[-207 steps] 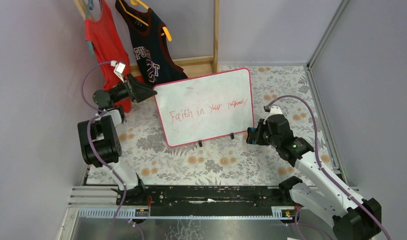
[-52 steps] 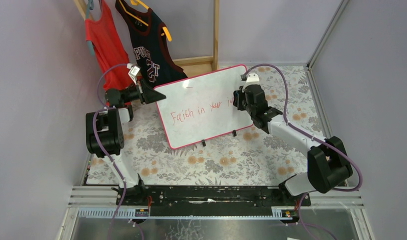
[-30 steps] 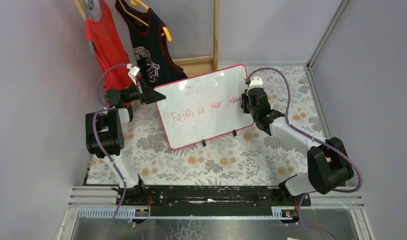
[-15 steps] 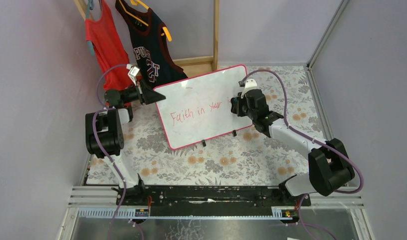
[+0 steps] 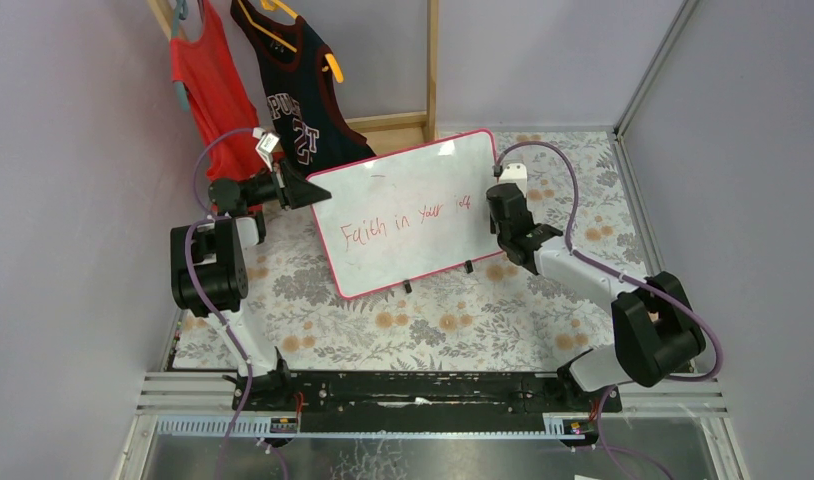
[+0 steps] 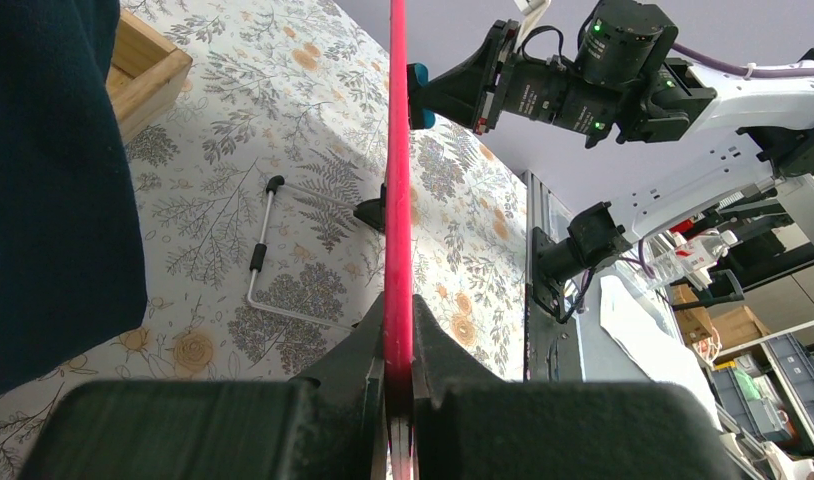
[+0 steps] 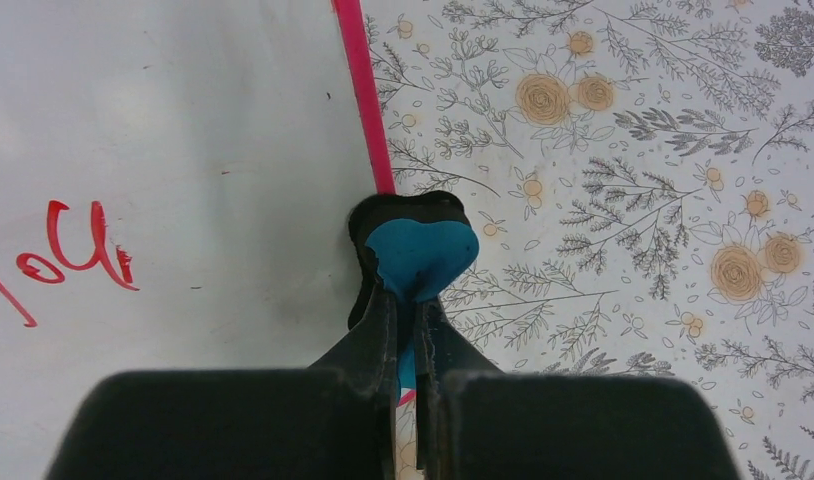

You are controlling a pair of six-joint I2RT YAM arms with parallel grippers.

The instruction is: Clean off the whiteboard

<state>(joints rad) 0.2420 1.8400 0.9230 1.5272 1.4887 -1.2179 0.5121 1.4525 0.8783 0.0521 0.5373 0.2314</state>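
Seemingly mid-wipe: left hand point(image 6: 398, 312) clamps the board point(image 5: 408, 255) at 10 o'clock; right hand point(image 7: 408, 300) pinches an eraser point(image 7: 421, 252) at 3; next, sweep the lettering point(image 5: 403, 217) toward 9.

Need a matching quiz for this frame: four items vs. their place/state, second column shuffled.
Items
1. left gripper
2. right gripper
3. red lettering
4. dark jersey

Place/state
A. hanging on a hanger behind the whiteboard
B. shut on the blue eraser, at the board's right edge
C. shut on the board's pink frame
D. written across the board's face

Pairs: 1-C, 2-B, 3-D, 4-A
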